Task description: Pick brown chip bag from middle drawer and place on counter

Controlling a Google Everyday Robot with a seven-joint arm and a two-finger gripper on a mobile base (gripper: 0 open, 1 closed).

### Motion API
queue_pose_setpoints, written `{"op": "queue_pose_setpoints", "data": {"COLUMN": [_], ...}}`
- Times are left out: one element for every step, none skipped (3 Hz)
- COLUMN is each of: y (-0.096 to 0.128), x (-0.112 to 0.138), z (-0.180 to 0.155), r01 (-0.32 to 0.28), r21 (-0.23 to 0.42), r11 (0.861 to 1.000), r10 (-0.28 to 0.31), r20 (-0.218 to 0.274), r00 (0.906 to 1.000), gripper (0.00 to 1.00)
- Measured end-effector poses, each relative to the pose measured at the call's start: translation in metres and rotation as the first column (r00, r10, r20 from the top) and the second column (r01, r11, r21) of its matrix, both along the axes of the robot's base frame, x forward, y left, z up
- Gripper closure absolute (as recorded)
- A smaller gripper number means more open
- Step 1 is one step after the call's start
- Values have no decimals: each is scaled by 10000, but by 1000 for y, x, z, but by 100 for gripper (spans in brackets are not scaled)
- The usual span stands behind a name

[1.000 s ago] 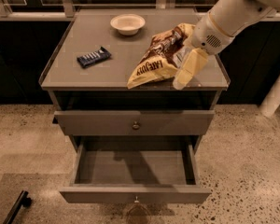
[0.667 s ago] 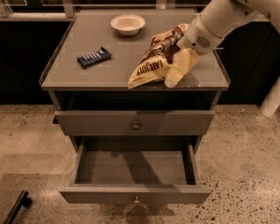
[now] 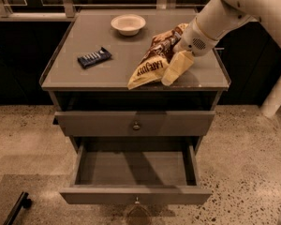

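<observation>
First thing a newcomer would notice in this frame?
The brown chip bag lying crumpled on the right half of the counter, with the pale arm reaching in from the upper right and its gripper down at the bag's right edge. Next, the middle drawer pulled wide open below. A white bowl sits at the counter's back and a dark-blue bar on its left.

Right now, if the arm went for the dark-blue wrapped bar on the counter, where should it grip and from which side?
Probably across the narrow width of the bar at mid-length, coming straight down: it lies flat on the counter, slanted, with bare surface along both long sides. The gripper is at the brown chip bag, on the side away from the bar.
</observation>
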State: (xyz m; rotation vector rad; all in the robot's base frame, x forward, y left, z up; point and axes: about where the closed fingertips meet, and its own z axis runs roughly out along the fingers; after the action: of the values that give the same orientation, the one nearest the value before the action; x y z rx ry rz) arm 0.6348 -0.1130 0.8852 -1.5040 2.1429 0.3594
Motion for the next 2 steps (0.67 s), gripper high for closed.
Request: {"op": "queue_pose_setpoints", "data": {"y": [0,0], "x": [0,0], "z": [0,0], "r01": [0,-1], "r21": [0,0], "r11": [10000,10000], "r10": [0,1], "r20": [0,-1], "r00": [10000,10000], "gripper": [42,65]}}
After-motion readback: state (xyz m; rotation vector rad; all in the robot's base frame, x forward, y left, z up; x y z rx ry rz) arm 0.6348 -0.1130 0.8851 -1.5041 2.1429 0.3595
